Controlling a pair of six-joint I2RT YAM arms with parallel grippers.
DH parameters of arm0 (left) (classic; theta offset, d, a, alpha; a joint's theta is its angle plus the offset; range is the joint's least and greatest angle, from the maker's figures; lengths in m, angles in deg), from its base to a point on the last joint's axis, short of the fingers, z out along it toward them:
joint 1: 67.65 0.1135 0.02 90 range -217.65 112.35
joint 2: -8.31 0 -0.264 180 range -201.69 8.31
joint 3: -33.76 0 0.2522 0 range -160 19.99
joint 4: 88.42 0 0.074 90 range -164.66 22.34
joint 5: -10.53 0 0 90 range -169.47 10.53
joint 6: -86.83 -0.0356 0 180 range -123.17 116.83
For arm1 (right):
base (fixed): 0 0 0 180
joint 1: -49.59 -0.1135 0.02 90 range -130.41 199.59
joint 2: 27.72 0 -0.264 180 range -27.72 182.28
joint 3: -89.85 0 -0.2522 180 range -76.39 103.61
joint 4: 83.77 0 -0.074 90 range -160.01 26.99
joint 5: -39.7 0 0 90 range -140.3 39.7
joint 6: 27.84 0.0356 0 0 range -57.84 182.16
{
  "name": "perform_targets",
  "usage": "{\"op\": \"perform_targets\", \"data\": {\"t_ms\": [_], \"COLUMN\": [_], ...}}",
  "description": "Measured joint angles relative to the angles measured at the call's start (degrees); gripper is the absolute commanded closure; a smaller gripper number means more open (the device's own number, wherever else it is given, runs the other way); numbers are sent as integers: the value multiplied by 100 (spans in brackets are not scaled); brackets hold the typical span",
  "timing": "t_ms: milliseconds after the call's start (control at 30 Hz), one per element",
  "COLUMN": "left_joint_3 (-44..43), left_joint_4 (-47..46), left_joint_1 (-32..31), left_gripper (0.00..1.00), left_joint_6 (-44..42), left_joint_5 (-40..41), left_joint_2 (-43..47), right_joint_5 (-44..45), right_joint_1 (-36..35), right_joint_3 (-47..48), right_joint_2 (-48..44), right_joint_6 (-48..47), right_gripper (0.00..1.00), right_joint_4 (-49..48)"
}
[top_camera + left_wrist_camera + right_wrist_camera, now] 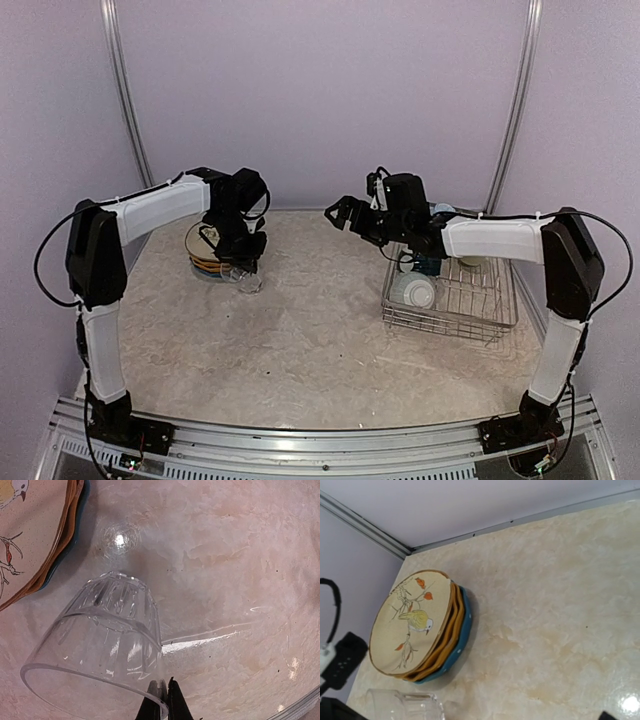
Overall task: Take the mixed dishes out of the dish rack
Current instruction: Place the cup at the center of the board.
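Note:
A clear glass tumbler (100,640) is tilted low over the table, next to a stack of plates (205,255). The stack has a cream bird-and-leaf plate (410,622) on top, orange ones under it and a blue one at the bottom. My left gripper (165,697) is shut on the tumbler's rim, one finger inside and one outside. The tumbler also shows in the top view (246,281). My right gripper (340,214) hovers open and empty above the table, left of the silver wire dish rack (480,318). The rack holds a white bowl (418,292) and other dishes partly hidden by the right arm.
The rack stands at the table's right side, close to the right wall. The plate stack is at the back left near the wall post (125,90). Marbled table surface (320,320) lies between stack and rack.

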Motion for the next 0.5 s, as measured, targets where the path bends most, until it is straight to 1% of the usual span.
{"op": "perform_targets", "data": {"t_ms": [267,333,500], "left_joint_3": [-125,-155,-160], "left_joint_4": [129,131,153], "left_joint_1": [0,0,0], "left_gripper": [100,97,84], "left_joint_6": [2,2,4], "left_joint_5": [173,173,173], "left_joint_2": [-264,-297,-302], "right_joint_5": [42,42,42], "right_joint_1": [0,0,0], "right_joint_3": [-44,-44,-46], "right_joint_2": [-160,-170,-170], "right_joint_6": [-42,-46,-50], "right_gripper": [0,0,0], "right_joint_4": [26,26,26]}}
